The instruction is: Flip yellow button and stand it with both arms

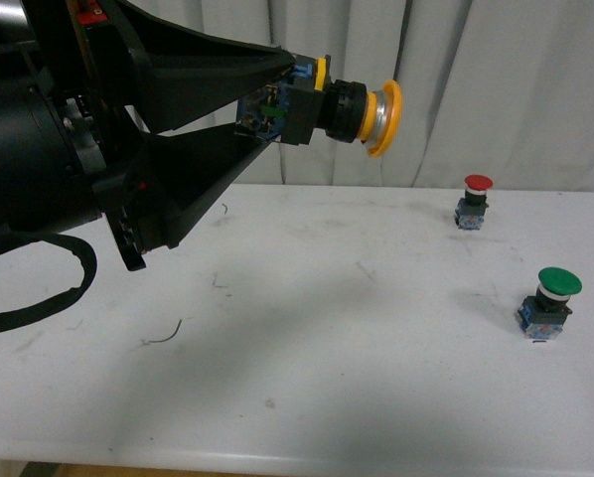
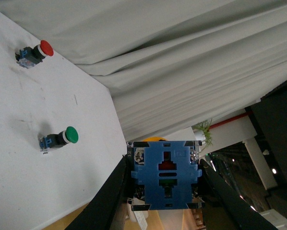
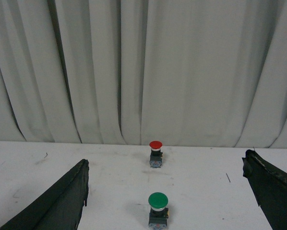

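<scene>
The yellow button (image 1: pixel 349 105) hangs high above the white table (image 1: pixel 327 388), lying sideways with its yellow cap (image 1: pixel 386 117) pointing right. My left gripper (image 1: pixel 275 99) is shut on its blue contact block (image 1: pixel 272 107). In the left wrist view the blue block (image 2: pixel 165 178) fills the gap between the black fingers (image 2: pixel 110 196) of the left gripper (image 2: pixel 165 165), and only a sliver of the yellow cap (image 2: pixel 153 140) shows past it. My right gripper (image 3: pixel 165 165) is open and empty, its fingers (image 3: pixel 62 203) spread wide low over the table; it is outside the front view.
A red-capped button (image 1: pixel 476 202) stands upright at the table's far right, and a green-capped button (image 1: pixel 550 303) stands nearer on the right. Both appear between the right gripper's fingers: the red button (image 3: pixel 155 153) and the green button (image 3: pixel 158 206). A grey curtain (image 1: pixel 496 89) hangs behind.
</scene>
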